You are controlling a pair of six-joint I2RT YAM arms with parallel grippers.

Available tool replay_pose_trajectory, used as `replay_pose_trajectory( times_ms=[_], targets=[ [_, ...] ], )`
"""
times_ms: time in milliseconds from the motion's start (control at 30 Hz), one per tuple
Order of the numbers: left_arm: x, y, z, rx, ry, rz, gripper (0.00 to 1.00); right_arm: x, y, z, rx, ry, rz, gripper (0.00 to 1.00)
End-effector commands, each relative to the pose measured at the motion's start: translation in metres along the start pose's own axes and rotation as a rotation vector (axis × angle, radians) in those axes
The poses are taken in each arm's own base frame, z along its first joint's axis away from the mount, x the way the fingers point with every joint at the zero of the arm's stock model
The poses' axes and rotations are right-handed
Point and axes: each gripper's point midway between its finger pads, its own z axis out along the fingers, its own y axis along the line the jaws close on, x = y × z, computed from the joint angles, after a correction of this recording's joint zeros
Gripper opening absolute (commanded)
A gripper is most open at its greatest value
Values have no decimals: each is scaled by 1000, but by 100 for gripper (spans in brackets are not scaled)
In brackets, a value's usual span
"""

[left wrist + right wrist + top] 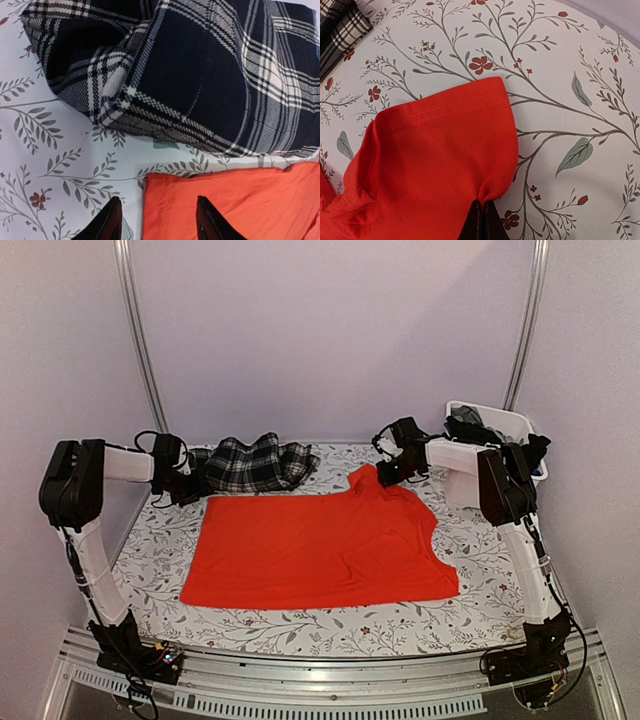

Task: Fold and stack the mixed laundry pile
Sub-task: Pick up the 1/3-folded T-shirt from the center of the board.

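The bright orange-red garment lies spread flat across the middle of the table. Its far right corner is lifted, and my right gripper is shut on a pinch of that cloth, the fingertips pressed together. My left gripper sits at the garment's far left corner. Its jaws stand apart, one finger over the tablecloth and the other over the orange hem. The black-and-white plaid garment lies crumpled just beyond that corner.
A white bin at the back right holds dark garments. The floral tablecloth covers the table. The metal rail with both arm bases runs along the near edge. A plaid edge shows in the right wrist view.
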Motion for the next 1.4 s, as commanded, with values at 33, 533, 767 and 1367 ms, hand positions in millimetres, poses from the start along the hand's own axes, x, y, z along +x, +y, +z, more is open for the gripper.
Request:
replay_pose_trajectory(
  times_ms=[33,533,767,1367],
  targets=[
    [-8,5,23,2,1,6,47,1,-5,-2,2,10,22,0],
    [8,3,49,45,66,-20,33,-2,-9,-6,0,3,36,0],
    [13,-5,40,86,56,-30,21,-6,-8,-10,-8,-7,41,0],
    [24,15,29,-35,79,-50,38,-6,-7,-11,-12,-7,45,0]
  ],
)
